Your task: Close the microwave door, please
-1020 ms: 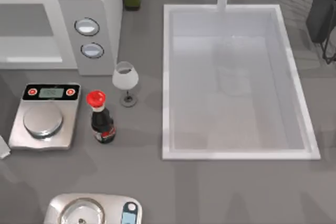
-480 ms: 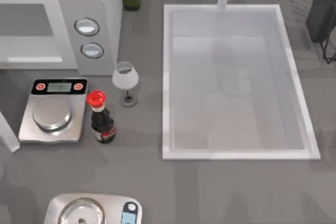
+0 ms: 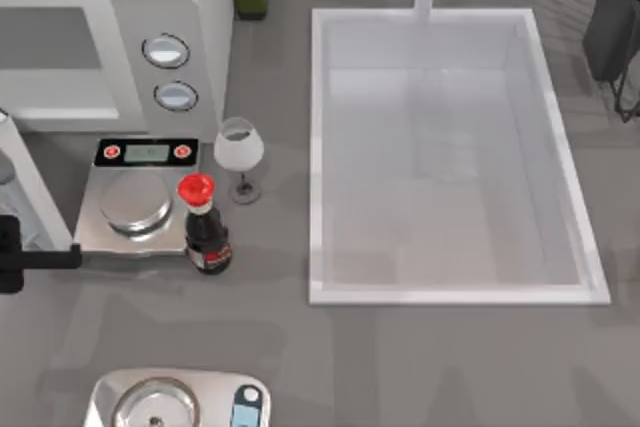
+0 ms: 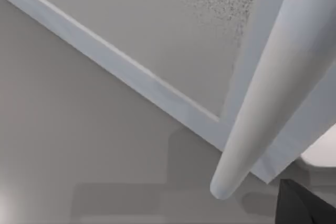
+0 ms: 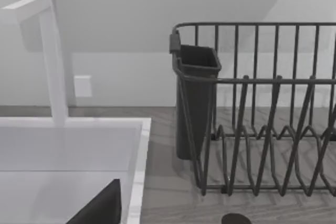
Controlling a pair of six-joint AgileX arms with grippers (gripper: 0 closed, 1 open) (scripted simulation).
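Standing ajar, the microwave door [image 3: 42,197] lies as a thin white strip slanting out from the microwave [image 3: 110,47] front toward the near side of the surface [image 3: 300,347]. Its free end lies just beyond the left jaws, on their far side. The left arm [image 3: 30,260] shows as a dark bar at the top view's left edge, right behind that free end. From the left wrist, the door's frame [image 4: 157,93] and its round white handle [image 4: 268,82] sit very close in front of the jaws. Whether the jaws are open or closed, or hold anything, I cannot tell.

The door's long axis runs diagonally, so closing it should mean sweeping the free end away from the jaws, toward the dials [image 3: 166,50]. A steel scale [image 3: 135,202] sits inside that sweep, just beside the door's inner face, with a red-capped bottle [image 3: 205,232] against its near right corner; both may get shoved along. The left arm is plainly nearer. The right arm is parked well off by the sink [image 5: 139,145] and dish rack [image 5: 262,108].
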